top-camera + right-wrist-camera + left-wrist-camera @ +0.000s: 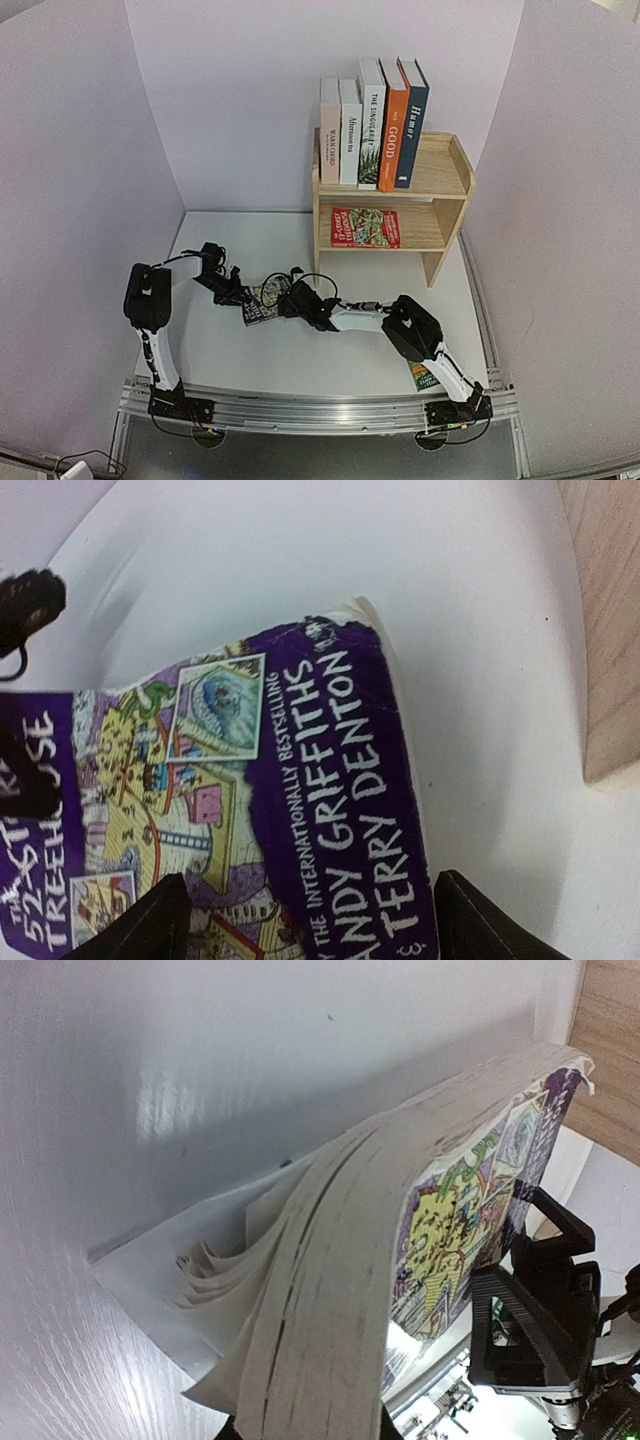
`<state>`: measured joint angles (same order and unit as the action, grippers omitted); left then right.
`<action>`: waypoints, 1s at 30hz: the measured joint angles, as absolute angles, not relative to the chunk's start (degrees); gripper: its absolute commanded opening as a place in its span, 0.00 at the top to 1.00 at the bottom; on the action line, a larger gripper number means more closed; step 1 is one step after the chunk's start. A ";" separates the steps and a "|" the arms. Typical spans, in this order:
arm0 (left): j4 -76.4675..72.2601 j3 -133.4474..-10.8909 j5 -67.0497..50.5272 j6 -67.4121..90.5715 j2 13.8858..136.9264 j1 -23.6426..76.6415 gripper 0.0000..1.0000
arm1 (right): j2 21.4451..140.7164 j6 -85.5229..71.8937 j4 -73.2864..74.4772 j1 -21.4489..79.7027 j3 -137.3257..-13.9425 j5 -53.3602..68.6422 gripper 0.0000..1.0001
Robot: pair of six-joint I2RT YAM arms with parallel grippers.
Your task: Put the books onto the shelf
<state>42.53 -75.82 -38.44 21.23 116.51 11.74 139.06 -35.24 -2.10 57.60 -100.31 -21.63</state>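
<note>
Left claw (pixel 243 296) is closed on the near edge of the purple book (pixel 258 309), which rises tilted from it with its pages fanning. Right claw (pixel 315 925) stands wide open, the book's cover between its fingers. Well beyond both, to the right, the shelf (pixel 440 170) carries five upright books (pixel 370 125) and a red book (pixel 365 227).

Robot-lab test booth: plain lilac partition walls (pixel 230 100) behind and flanking the wooden shelf (pixel 447 172), white tabletop (pixel 300 372) under it, aluminium rail (pixel 320 412) along the edge opposite it carrying left arm (pixel 150 300) and right arm (pixel 420 335).
</note>
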 measured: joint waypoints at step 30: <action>55.02 -79.83 -45.01 19.96 116.09 10.33 1.00 | 137.52 49.54 -21.38 68.11 -90.09 -33.35 0.54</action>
<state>55.02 -79.83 -45.01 19.96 116.09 10.33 137.52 49.54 -21.38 68.11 -90.09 -33.35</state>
